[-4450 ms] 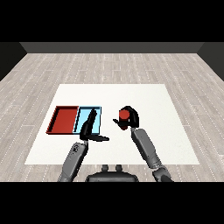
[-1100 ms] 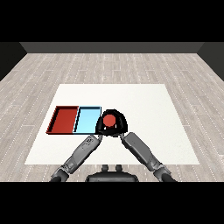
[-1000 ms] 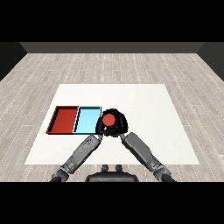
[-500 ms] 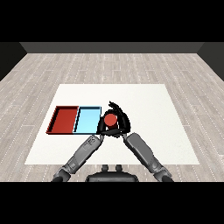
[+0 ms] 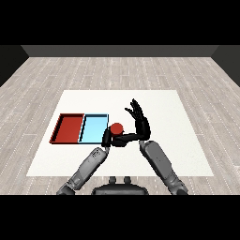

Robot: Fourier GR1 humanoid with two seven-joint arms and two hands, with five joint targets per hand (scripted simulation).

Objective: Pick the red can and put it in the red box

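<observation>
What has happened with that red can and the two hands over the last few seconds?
The red can started on the right in the right hand, was carried left toward the middle, and passed over to the left hand, which now curls round it beside the light blue tray. The right hand has let go and opened, fingers raised. The red tray, the blue tray and the table stayed put.

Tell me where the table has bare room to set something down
Bare patches: the far strip beyond the red tray and light blue tray, and the whole side right of the right hand. It is crowded in the middle, where the left hand holds the red can beside the blue tray.
</observation>
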